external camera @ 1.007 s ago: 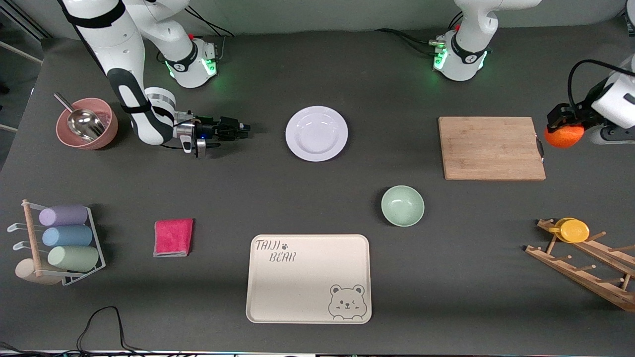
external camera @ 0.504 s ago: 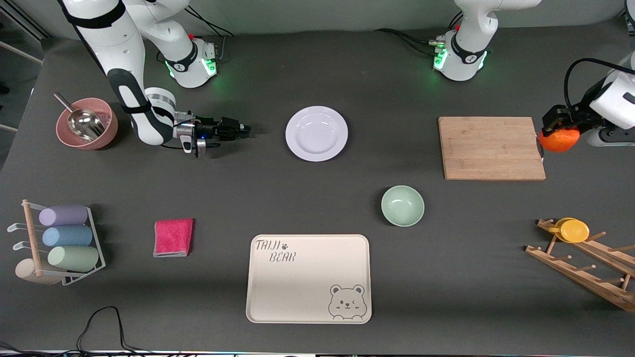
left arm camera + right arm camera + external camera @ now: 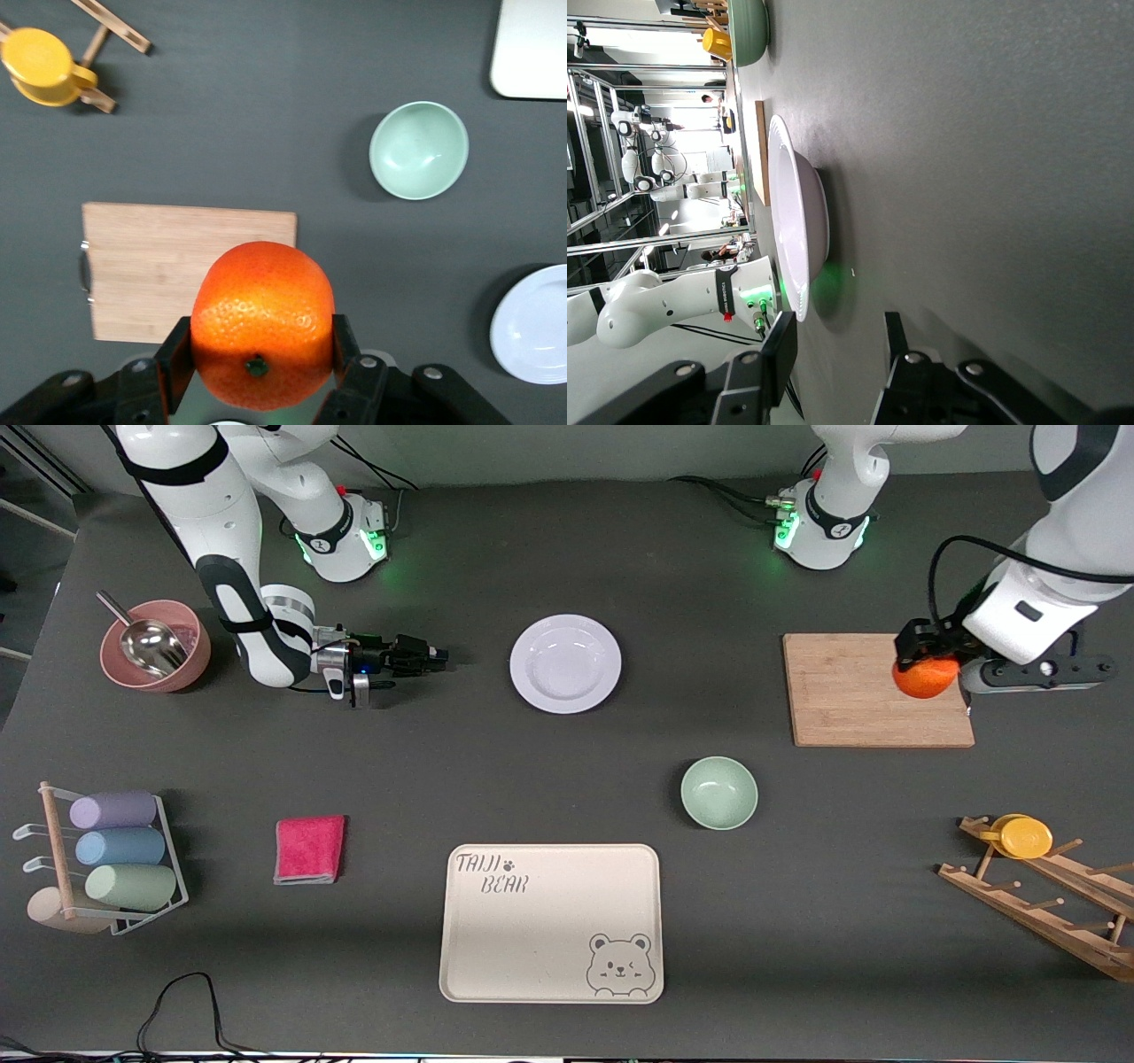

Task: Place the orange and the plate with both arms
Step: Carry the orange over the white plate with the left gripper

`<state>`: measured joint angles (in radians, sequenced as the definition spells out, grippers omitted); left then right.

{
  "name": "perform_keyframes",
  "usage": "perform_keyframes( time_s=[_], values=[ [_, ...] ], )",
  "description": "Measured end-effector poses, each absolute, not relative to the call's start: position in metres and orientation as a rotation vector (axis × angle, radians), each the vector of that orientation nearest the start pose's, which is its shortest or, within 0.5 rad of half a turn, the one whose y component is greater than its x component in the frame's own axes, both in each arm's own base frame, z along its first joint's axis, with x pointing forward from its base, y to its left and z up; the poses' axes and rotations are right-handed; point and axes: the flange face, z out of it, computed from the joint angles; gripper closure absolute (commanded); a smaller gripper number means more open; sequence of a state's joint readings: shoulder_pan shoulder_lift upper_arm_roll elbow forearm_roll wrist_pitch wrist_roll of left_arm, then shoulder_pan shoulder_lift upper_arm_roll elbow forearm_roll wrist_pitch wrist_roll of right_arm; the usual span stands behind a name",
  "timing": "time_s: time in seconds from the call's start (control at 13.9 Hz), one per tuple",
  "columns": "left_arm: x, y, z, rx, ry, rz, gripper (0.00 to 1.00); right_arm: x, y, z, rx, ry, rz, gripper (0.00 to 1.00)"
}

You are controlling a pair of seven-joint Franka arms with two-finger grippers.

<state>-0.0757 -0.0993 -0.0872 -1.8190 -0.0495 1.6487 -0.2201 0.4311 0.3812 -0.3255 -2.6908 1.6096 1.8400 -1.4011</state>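
Observation:
My left gripper (image 3: 923,666) is shut on the orange (image 3: 924,677) and holds it in the air over the wooden cutting board (image 3: 877,689), at the board's end toward the left arm's end of the table. The orange (image 3: 262,323) sits between both fingers in the left wrist view, above the board (image 3: 182,266). The white plate (image 3: 565,663) lies flat on the table mid-way between the arms. My right gripper (image 3: 438,657) is open and empty, low over the table beside the plate, toward the right arm's end. The plate (image 3: 799,226) shows edge-on in the right wrist view, ahead of the open gripper (image 3: 837,350).
A pale green bowl (image 3: 718,792) stands nearer the camera than the plate. A cream bear tray (image 3: 551,923) lies near the front edge. A pink bowl with a scoop (image 3: 155,645), a cup rack (image 3: 102,859), a pink cloth (image 3: 309,849) and a wooden rack with a yellow cup (image 3: 1026,837) stand around.
My left gripper has carried the orange from off the board's end to over the board. The right arm has hardly moved.

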Motion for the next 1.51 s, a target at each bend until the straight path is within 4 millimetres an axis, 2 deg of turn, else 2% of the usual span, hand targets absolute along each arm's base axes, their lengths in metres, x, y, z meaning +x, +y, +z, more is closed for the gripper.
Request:
perform_keyframes(
  time_s=[0.07,0.14,0.5,0.65,0.79,0.94,1.08,1.29,1.51],
  values=[
    [0.515,-0.112,0.565,-3.178,-0.132,0.118,1.0,0.309,0.092,0.103,-1.956,0.008,0.086,0.53],
    [0.514,-0.141,0.562,-3.182,-0.158,0.107,1.0,0.309,0.092,0.102,-1.957,0.003,0.083,0.53],
    [0.491,-0.325,0.53,-3.243,-0.292,0.098,1.0,0.308,0.093,0.097,-1.934,-0.005,0.086,0.53],
    [0.477,-0.386,0.508,-3.252,-0.32,0.101,1.0,0.308,0.092,0.097,-1.933,-0.015,0.08,0.53],
    [0.459,-0.438,0.474,-3.231,-0.339,0.086,1.0,0.309,0.092,0.095,-1.934,-0.019,0.078,0.53],
    [0.444,-0.477,0.433,-3.224,-0.369,0.088,1.0,0.31,0.092,0.094,-1.935,-0.022,0.076,0.53],
    [0.432,-0.506,0.392,-3.213,-0.383,0.093,1.0,0.31,0.092,0.094,-1.934,-0.022,0.076,0.53],
    [0.412,-0.533,0.331,-3.164,-0.355,0.093,1.0,0.31,0.092,0.094,-1.935,-0.023,0.076,0.53],
    [0.389,-0.551,0.287,-3.156,-0.313,0.151,1.0,0.31,0.092,0.094,-1.934,-0.023,0.075,0.53]
  ],
)
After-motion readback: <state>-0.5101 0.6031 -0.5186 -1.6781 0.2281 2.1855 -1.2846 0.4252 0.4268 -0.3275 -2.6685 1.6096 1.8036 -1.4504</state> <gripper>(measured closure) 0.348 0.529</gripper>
